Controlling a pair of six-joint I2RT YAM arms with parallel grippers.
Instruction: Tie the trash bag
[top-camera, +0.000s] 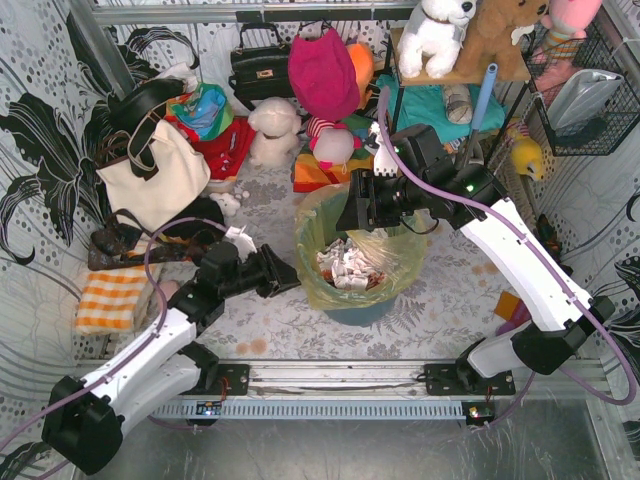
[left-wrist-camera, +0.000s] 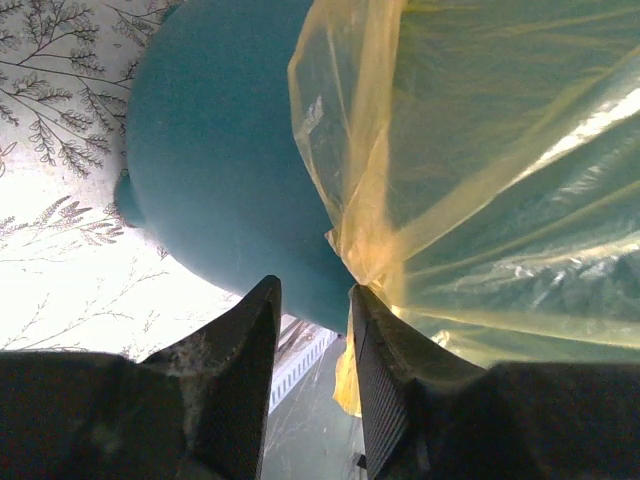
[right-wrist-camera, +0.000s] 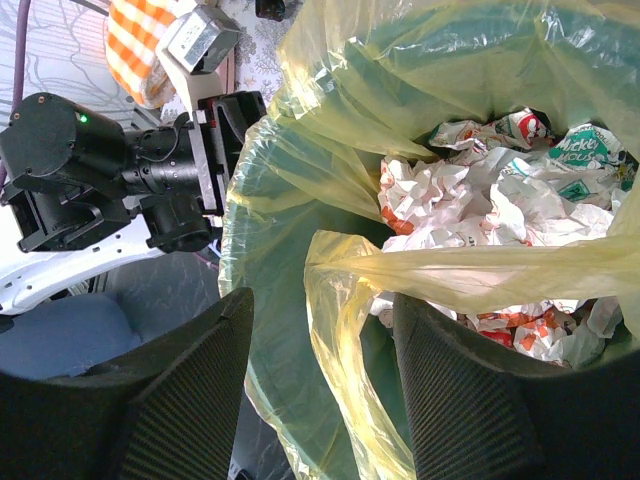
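The yellow-green trash bag (top-camera: 403, 262) lines the teal bin (top-camera: 362, 312), with crumpled white paper (top-camera: 348, 266) inside. My left gripper (top-camera: 287, 275) is open at the bag's left side. In the left wrist view its jaws (left-wrist-camera: 313, 300) stand apart just below the bin (left-wrist-camera: 220, 160), with a gathered fold of the bag (left-wrist-camera: 365, 250) touching the right fingertip (left-wrist-camera: 370, 320). My right gripper (top-camera: 365, 218) is open over the bag's far rim. In the right wrist view its jaws (right-wrist-camera: 322, 320) straddle a loose strip of the bag's rim (right-wrist-camera: 350, 300), and the paper (right-wrist-camera: 470, 200) shows inside.
Handbags (top-camera: 155, 170), a black purse (top-camera: 258, 68), plush toys (top-camera: 275, 130) and clothes crowd the back and left. An orange checked cloth (top-camera: 112, 298) lies at the left. A shelf with toys (top-camera: 470, 40) and a wire basket (top-camera: 590, 90) stand at the back right.
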